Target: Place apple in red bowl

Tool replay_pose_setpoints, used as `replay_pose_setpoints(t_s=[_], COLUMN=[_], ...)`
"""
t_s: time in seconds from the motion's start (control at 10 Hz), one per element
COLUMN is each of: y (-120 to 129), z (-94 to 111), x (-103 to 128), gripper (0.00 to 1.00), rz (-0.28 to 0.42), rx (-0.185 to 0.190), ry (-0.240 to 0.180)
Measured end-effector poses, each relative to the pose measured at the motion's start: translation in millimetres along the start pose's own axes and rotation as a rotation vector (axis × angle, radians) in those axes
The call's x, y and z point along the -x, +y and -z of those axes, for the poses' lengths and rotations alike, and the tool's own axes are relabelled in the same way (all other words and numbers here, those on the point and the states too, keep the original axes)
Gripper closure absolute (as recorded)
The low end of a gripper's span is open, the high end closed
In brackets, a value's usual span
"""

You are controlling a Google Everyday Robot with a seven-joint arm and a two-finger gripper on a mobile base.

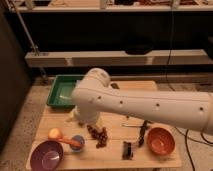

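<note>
The apple (55,133), yellow-orange, lies on the wooden table (115,159) near its left edge, just above the purple bowl. The red bowl (161,140) stands empty at the front right. My thick white arm (135,105) reaches in from the right across the table's middle and ends in a bulky joint (92,95) over the left-centre. The gripper is hidden behind that end of the arm, up and to the right of the apple and apart from it. Nothing shows in its hold.
A purple bowl (46,155) sits at the front left. Beside it is a small blue bowl (78,144) with a carrot (69,141). Dark grapes (99,135) lie mid-table. A green tray (62,92) is at the back left. Two dark objects (128,149) (144,131) lie near the red bowl.
</note>
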Motion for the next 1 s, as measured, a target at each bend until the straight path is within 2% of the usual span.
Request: replay_pose_setpoints(t_s=[0.2,0.3,1.0], y=[-41,-53,-54], z=[-12,-16,-15], x=[19,24,23], gripper=[0.20,0.20,0.20], rz=[0.105,0.133,0.140], rx=[-0.048,-0.063,-0.068], ry=[-0.045,-0.056,-0.053])
